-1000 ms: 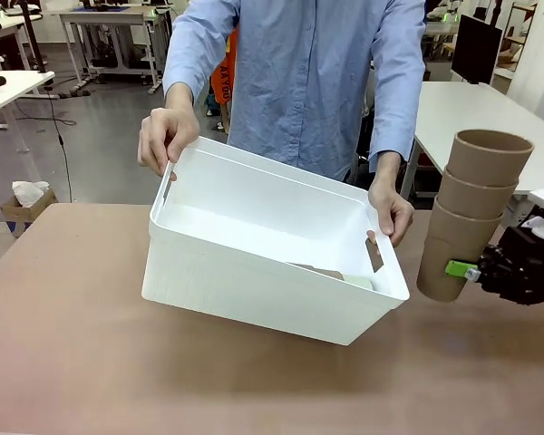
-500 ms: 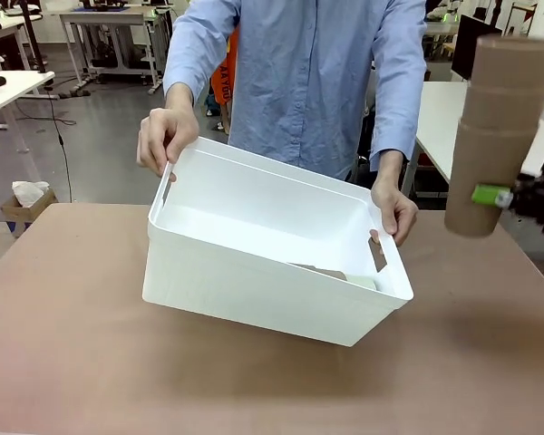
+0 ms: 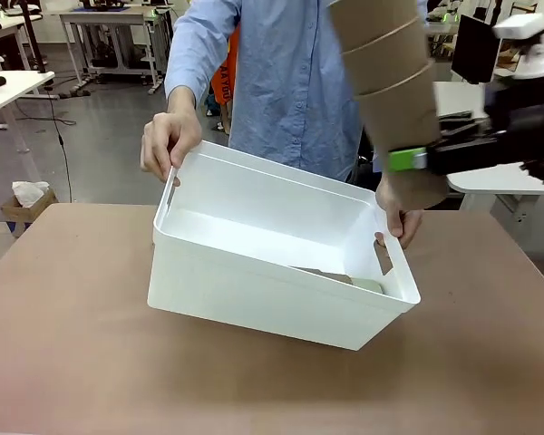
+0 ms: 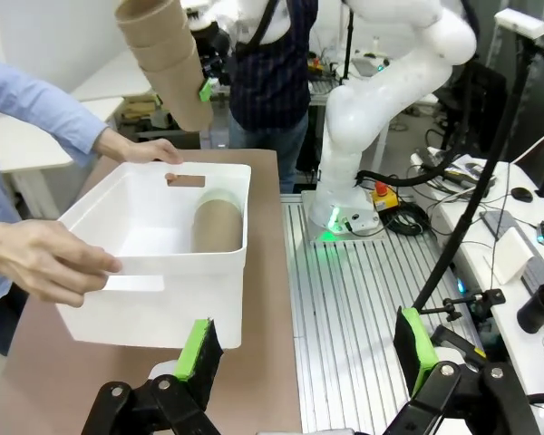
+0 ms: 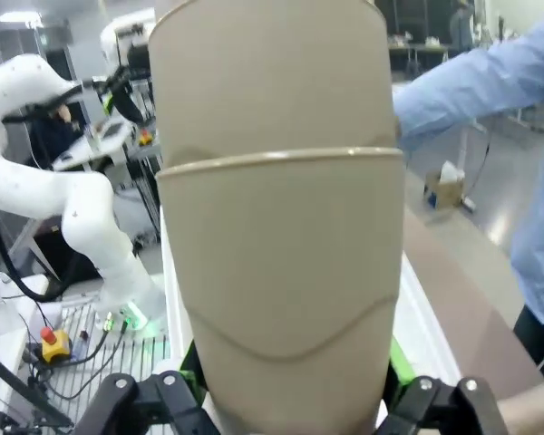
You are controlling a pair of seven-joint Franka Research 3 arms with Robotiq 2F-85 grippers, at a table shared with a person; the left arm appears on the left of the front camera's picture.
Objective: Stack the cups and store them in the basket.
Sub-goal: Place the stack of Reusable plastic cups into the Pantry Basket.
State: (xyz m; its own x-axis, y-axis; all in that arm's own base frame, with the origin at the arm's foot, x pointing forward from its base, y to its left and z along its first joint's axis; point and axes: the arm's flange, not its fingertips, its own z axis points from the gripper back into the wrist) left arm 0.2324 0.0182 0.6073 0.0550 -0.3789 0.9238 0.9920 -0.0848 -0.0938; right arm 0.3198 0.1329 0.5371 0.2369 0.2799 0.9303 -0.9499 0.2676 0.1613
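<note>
The right arm reaches in from the right side at about the person's chest height, its black two-finger right gripper (image 3: 415,161) clamped sideways around a nested stack of matte tan-brown tapered tumblers (image 3: 390,86); a green pad presses the lowest cup near its base, and the stack leans with its top toward the left, running out of the upper edge of the front view. From the right wrist camera the same stack (image 5: 276,217) stands squarely between the fingers, green pads touching both flanks. The stack hangs in the air above the far right corner of the large white rectangular plastic basket (image 3: 254,299). The person in a light blue shirt holds that basket tipped, its far side raised: one hand (image 3: 168,140) grips the rim by the left slot handle, the other hand (image 3: 401,217) holds the right end just under the stack. Inside the basket, against the lower right corner, another tan-brown cup lying on its side (image 4: 218,225) rests with a pale mint-green cup (image 3: 367,285) at its end. The left gripper (image 4: 304,349) hovers beside the basket over the table's edge, fingers spread wide apart, nothing between its green pads.
</note>
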